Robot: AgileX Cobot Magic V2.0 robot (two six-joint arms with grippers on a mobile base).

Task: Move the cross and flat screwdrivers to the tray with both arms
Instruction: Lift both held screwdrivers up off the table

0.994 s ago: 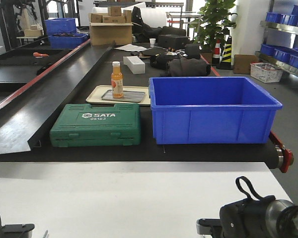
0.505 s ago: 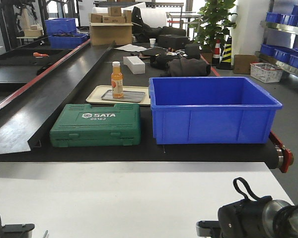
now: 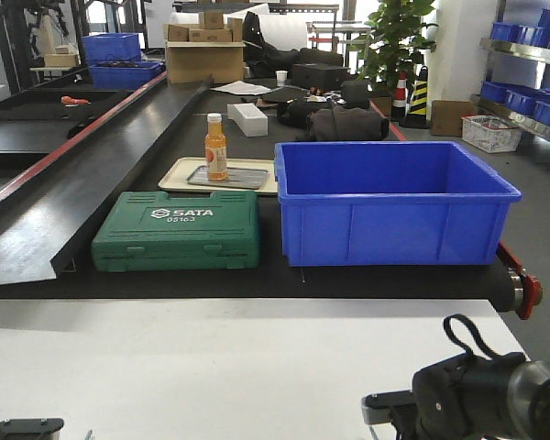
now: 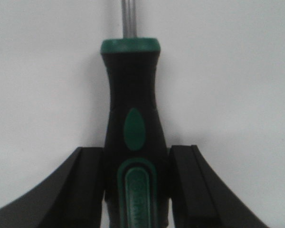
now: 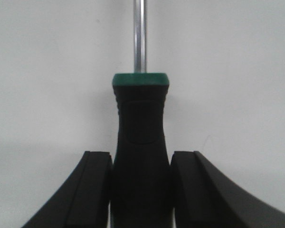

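Note:
In the left wrist view a screwdriver [image 4: 133,95] with a black-and-green handle lies on the white table, its steel shaft running off the top edge. My left gripper [image 4: 135,153] is shut on the handle, both fingers against its sides. In the right wrist view a second screwdriver [image 5: 141,109] lies the same way, and my right gripper [image 5: 141,156] is shut on its handle. Both tips are out of view, so I cannot tell cross from flat. The grey metal tray [image 3: 246,179] sits far ahead on the black belt. Only the right arm [image 3: 481,399] and a corner of the left arm [image 3: 18,427] show in the front view.
An orange bottle [image 3: 216,147] stands on the metal tray, which rests on a cream tray [image 3: 176,174]. A green SATA case [image 3: 179,229] and a deep blue bin [image 3: 394,206] stand between the white table [image 3: 211,367] and the trays.
In the front view the right arm has shifted a little to the right and higher. The left arm has sunk slightly at the bottom edge.

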